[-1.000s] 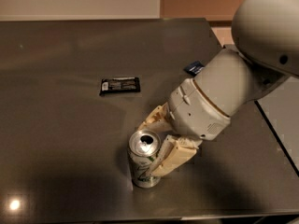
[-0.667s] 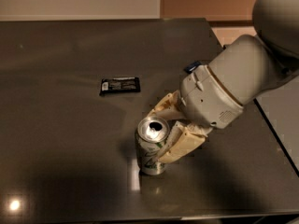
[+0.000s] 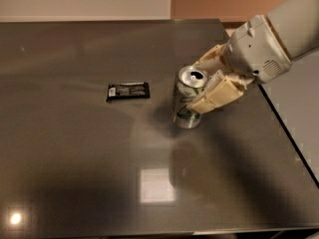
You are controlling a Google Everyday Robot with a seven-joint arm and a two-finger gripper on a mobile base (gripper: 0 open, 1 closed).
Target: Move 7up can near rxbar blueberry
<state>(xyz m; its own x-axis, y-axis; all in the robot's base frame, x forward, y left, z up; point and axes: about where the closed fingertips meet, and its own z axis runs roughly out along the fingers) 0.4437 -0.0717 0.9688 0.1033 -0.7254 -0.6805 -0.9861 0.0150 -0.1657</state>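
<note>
Dark grey tabletop (image 3: 65, 148) fills nearly the whole view, with a pale wall behind its far edge and two bright light reflections on its near part. Left of centre lies a black wrapper (image 3: 128, 91) with white print, flat, with a broad stretch of table to its left and in front of it. A short gap of table separates it from the can (image 3: 187, 103) on its right, which leans slightly, its open top towards the camera. The gripper (image 3: 197, 88) reaches in from the right and its tan fingers (image 3: 219, 91) pinch the can, one on the far side and one across the near side. The can's base does not touch the table. Just below the arm, the table's right edge runs diagonally towards the near corner
</note>
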